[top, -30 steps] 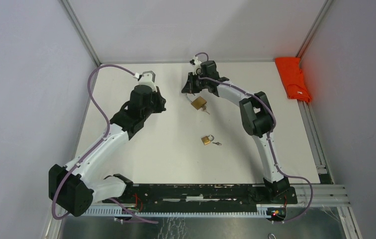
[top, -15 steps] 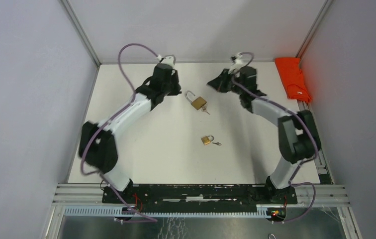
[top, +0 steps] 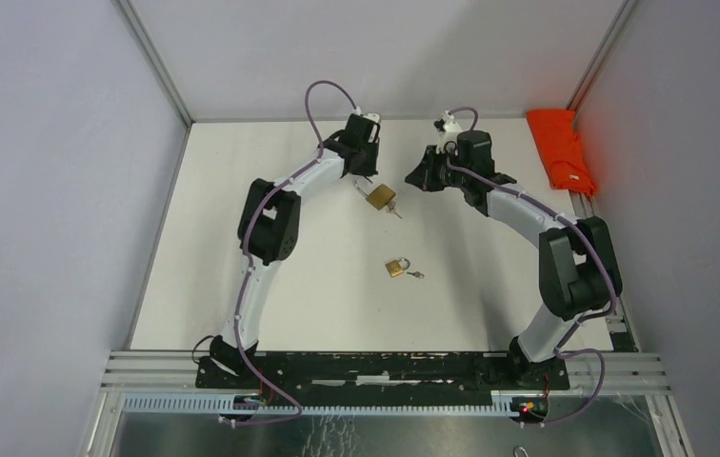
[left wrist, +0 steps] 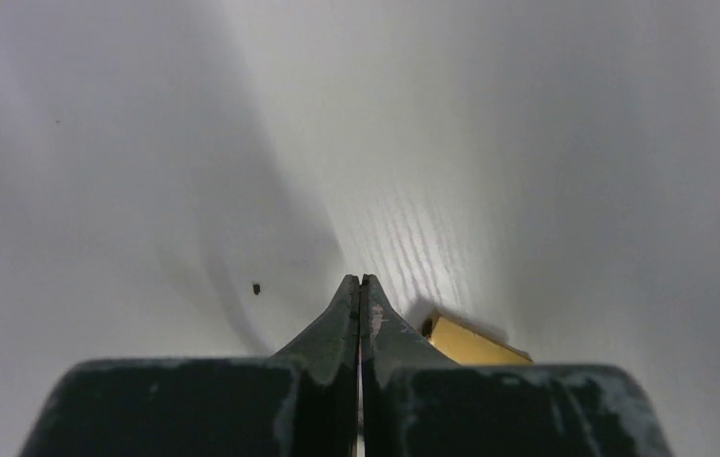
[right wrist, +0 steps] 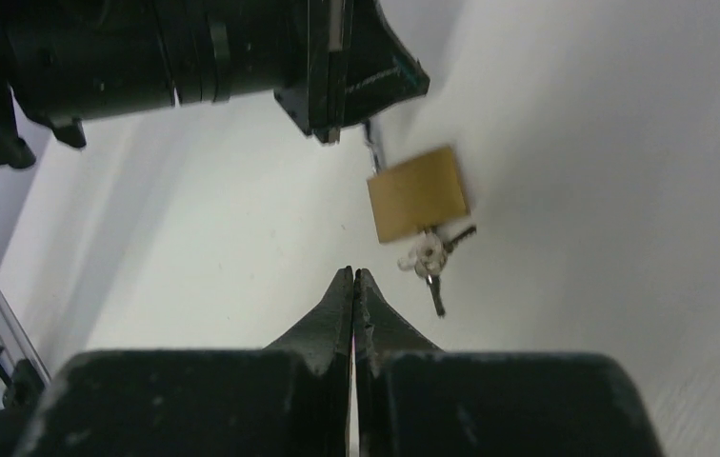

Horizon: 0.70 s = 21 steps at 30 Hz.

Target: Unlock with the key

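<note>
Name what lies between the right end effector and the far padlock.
Between right end effector and far padlock: only bare table, per the right wrist view; its keys lie just beside.

Brass padlock (right wrist: 418, 193) lies flat on the table, just ahead and right of the right fingers (right wrist: 337, 305), not touching them. Key bunch (right wrist: 430, 255) sits at its bottom end, toward those fingers. Its shackle (right wrist: 372, 148) points at the left fingers (left wrist: 345, 314), with the body just right of their tips. Smaller second padlock (top: 396, 268), with small key (top: 416, 275) beside it, lies well apart from both.
</note>
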Tool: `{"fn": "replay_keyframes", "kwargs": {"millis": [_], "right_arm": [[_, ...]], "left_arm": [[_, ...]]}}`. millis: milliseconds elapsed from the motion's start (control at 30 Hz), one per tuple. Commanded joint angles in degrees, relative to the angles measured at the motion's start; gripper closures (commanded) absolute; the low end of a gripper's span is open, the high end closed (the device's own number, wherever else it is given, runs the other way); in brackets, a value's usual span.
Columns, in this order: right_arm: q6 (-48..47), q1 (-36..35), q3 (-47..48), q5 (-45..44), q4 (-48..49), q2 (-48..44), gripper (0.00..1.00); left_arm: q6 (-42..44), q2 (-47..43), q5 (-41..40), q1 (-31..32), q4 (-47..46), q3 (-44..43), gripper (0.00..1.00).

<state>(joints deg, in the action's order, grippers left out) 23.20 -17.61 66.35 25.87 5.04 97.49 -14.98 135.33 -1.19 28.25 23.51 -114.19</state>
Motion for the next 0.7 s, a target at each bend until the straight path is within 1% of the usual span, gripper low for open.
{"fn": "replay_keyframes", "kwargs": {"millis": [0, 67, 133, 200, 300, 367, 433, 500, 600, 667], "right_arm": [[-2.52, -0.05, -2.1, 0.95, -0.67, 1.13, 1.0], [-2.63, -0.1, -2.4, 0.35, -0.54, 1.75, 1.0], [-3.31, -0.48, -2.14, 0.35, -0.68, 2.75, 1.0], [-4.71, -1.41, -0.58, 1.36, -2.21, 4.19, 1.0], [-6.89, -4.24, 2.11, 0.38, -4.74, 6.15, 1.0], [-7.9, -6.46, 5.62, 0.25, -8.45, 9.09, 1.0], [-7.85, -8.3, 9.37, 0.02, -10.67, 12.98, 1.0], [-6.1, -9.17, 11.14, -1.69, -10.48, 15.64, 1.0], [-4.54, -9.11, 13.33, -6.43, -10.86, 18.86, 1.0], [-4.29, -8.53, 14.19, -7.49, -10.85, 20.4, 1.0]], "left_arm": [[5.58, 3.04, 0.93, 0.14, 1.46, -4.71, 0.98], [5.89, 3.24, 1.96, 0.2, 1.98, -4.17, 0.98], [5.76, 1.59, 2.53, 0.29, 1.75, -1.29, 0.98], [5.5, -1.76, 2.44, 0.61, -0.22, 4.15, 0.98], [4.5, -7.3, 1.68, 0.84, -3.49, 13.09, 0.98], [4.12, -9.99, 1.78, 0.85, -5.65, 17.42, 0.98], [4.14, -11.07, 1.82, 0.96, -6.21, 19.21, 0.98], [4.21, -11.22, 1.64, 1.02, -5.59, 19.53, 0.98], [4.17, -11.84, 1.8, 1.28, -5.4, 20.35, 0.98], [4.17, -12.75, 1.66, 1.54, -5.53, 21.09, 0.98]]}}
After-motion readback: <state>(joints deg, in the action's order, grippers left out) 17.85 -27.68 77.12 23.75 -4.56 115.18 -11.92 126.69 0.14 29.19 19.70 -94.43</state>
